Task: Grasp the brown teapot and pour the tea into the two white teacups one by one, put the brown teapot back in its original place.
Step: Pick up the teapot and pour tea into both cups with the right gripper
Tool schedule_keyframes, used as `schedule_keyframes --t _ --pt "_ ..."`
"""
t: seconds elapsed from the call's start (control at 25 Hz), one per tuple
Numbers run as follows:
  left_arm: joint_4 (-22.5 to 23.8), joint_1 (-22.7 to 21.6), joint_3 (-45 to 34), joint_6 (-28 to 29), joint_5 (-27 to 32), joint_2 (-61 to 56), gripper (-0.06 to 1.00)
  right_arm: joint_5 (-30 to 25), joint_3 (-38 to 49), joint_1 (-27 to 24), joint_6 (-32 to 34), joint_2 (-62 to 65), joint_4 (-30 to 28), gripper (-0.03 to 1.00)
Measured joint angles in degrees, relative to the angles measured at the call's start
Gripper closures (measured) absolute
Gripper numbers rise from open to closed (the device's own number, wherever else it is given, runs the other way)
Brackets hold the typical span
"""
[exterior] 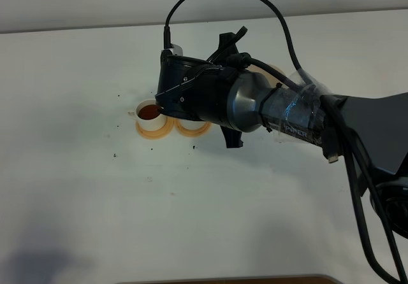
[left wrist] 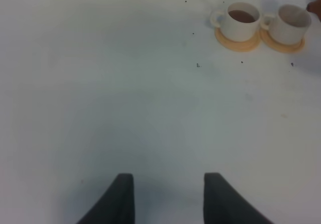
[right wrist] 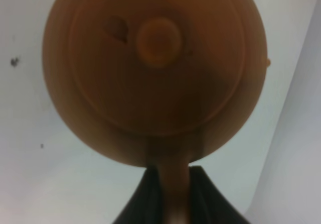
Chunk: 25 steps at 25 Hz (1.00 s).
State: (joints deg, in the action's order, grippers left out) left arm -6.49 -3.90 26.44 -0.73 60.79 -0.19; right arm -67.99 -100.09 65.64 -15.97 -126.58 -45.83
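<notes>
The brown teapot [right wrist: 155,68] fills the right wrist view from above, its knobbed lid [right wrist: 159,40] facing the camera. My right gripper [right wrist: 173,186] is shut on the teapot's loop handle. In the high view my right arm's wrist [exterior: 197,96] hangs over the cups and hides the teapot. Two white teacups stand side by side on orange coasters. One teacup [left wrist: 243,20] [exterior: 148,114] holds brown tea. The other teacup [left wrist: 291,23] shows a pale inside with no tea visible. My left gripper [left wrist: 168,196] is open over bare table, well away from the cups.
An orange coaster [exterior: 192,129] peeks out below the right wrist. A tan rounded edge [exterior: 275,72] shows behind the arm. Small dark specks dot the white table [exterior: 191,201]. A brown sliver [left wrist: 316,7] sits at the frame edge beside the cups.
</notes>
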Motion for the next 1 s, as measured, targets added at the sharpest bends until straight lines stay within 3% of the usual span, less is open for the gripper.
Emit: schedule_keyframes --t 1.0 --pt "0.0 0.0 0.0 0.05 0.0 0.0 0.58 0.35 0.0 1.03 -2.43 -1.15 -4.85 0.84"
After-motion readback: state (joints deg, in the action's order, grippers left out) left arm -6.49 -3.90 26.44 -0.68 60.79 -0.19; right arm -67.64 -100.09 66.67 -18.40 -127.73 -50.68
